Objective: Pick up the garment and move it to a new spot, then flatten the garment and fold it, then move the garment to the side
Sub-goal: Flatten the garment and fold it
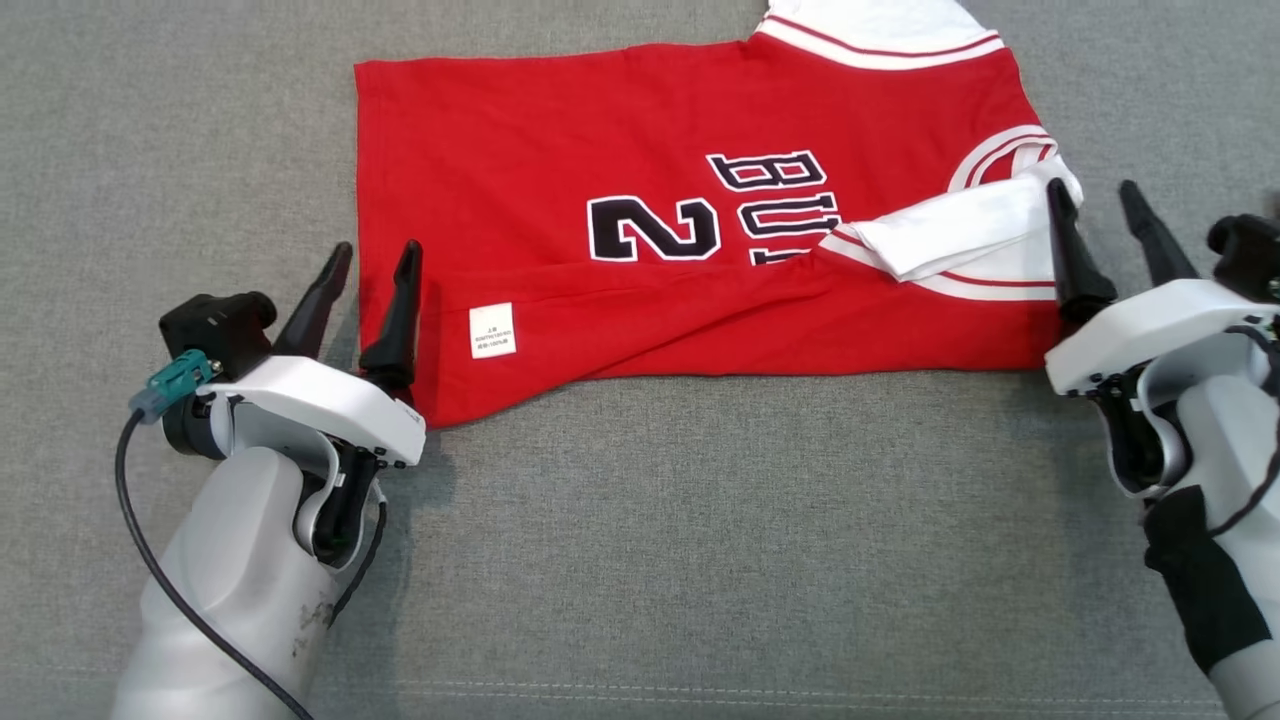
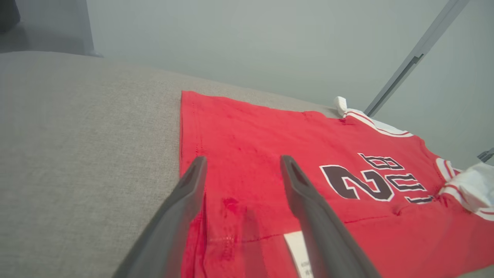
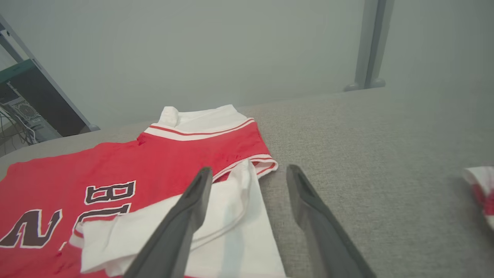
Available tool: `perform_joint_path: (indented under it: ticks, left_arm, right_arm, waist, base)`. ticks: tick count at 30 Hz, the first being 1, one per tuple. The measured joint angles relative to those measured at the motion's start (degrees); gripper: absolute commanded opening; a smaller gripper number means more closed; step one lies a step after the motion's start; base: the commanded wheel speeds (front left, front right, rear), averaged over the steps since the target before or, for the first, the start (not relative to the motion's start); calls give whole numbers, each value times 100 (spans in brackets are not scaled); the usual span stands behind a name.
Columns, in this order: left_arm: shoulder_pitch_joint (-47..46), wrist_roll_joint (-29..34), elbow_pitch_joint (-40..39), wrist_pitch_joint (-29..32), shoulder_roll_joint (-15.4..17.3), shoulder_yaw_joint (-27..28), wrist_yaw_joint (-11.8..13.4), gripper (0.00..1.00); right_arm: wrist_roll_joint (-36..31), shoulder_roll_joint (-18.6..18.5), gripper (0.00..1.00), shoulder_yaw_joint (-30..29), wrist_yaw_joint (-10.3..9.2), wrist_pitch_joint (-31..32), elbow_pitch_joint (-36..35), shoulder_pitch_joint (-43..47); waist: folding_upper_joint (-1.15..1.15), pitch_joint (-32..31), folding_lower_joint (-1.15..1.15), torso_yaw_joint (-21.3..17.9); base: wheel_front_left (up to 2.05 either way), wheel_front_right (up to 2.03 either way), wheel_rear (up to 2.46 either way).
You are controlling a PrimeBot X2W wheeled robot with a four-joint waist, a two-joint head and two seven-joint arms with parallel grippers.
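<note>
The left claw (image 1: 378, 255) has its two dark fingers apart and holds nothing. It sits over the near left corner of the red sports shirt with white sleeves and a dark number 2 (image 1: 560, 150). The right claw (image 1: 1092, 195) is open too and empty, with one finger over the white sleeve (image 1: 960, 235) and one over the bare grey cloth counter (image 1: 700, 520). The shirt lies flat on the counter, in the far middle of the head view. Its long side runs from left to right. The bottom hem is at the robot's left and the sleeves are at the right. The near edge is folded in, so a small white tag (image 1: 492, 330) shows. I think the shirt is light, soft and floppy, so it will sag and bunch up. The best places to pinch look like the two near corners, one for each claw.
</note>
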Motion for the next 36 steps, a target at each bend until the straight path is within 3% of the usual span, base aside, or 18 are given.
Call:
perform_joint_path:
  ticks: [7, 15, 22, 36]
  left_arm:
    - [464, 506, -381, 0, -83, 457, 0, 100]
    - [1328, 825, -708, 0, -367, 620, 0, 100]
    - [1457, 859, -826, 0, -450, 617, 0, 100]
    - [1557, 854, -815, 0, -475, 550, 0, 100]
  right_arm:
    - [10, -183, 100, -344, 0, 0, -481, 803]
    - [371, -89, 100, -186, 0, 0, -766, 1785]
    - [770, -33, 100, -157, 0, 0, -724, 1885]
    - [499, -70, 100, -174, 0, 0, -657, 1738]
  waist:
    - [0, -298, 0, -17]
    - [0, -613, 0, -105]
    - [0, -661, 0, -30]
    - [0, -541, 0, 233]
  base:
    - [0, 0, 0]
    - [0, 0, 0]
    - [0, 0, 0]
    - [0, 0, 0]
